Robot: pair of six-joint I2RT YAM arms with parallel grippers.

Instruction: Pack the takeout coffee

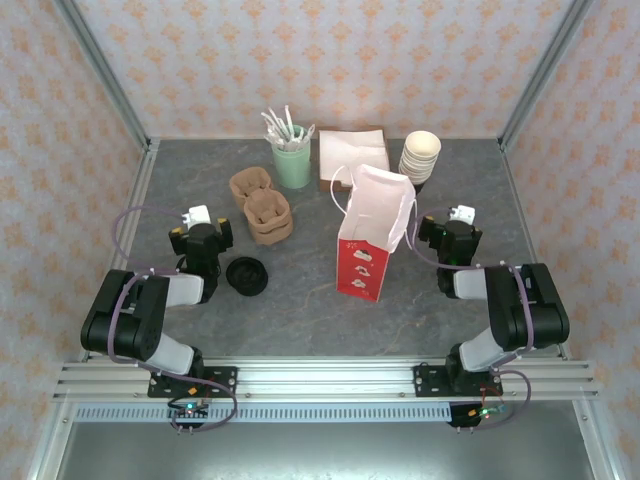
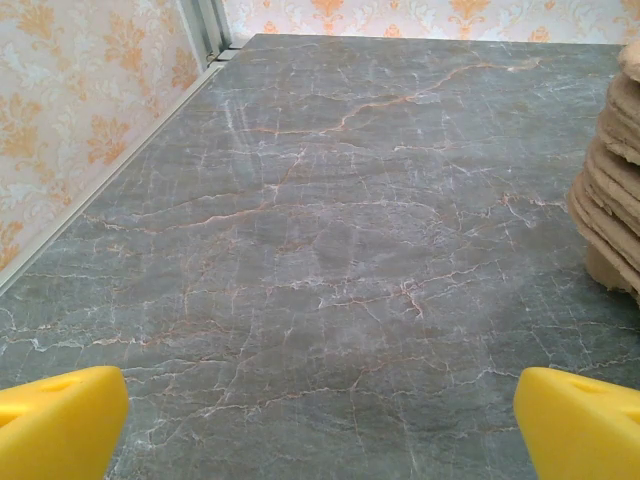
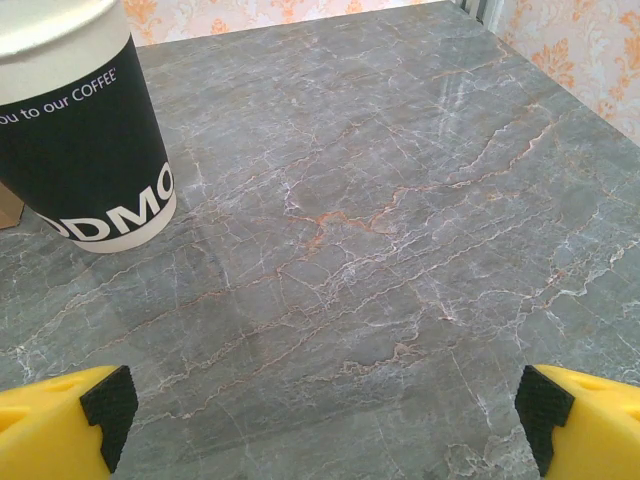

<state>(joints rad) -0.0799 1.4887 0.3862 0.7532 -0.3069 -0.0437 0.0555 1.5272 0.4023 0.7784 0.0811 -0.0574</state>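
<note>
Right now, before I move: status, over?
Open, empty: left claw, right claw. Upright coffee cup on table, untouched, ahead of right claw. Open paper bag stands just left of right claw, not blocking.

In your right wrist view the coffee cup (image 3: 85, 140) at upper left is cropped by the frame's top and left edges, its lettering cut short, while your left wrist view clips the brown tray stack (image 2: 612, 180) at right.

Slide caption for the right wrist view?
Open right hand over the marble table, dark paper coffee cup upright at upper left.
</note>
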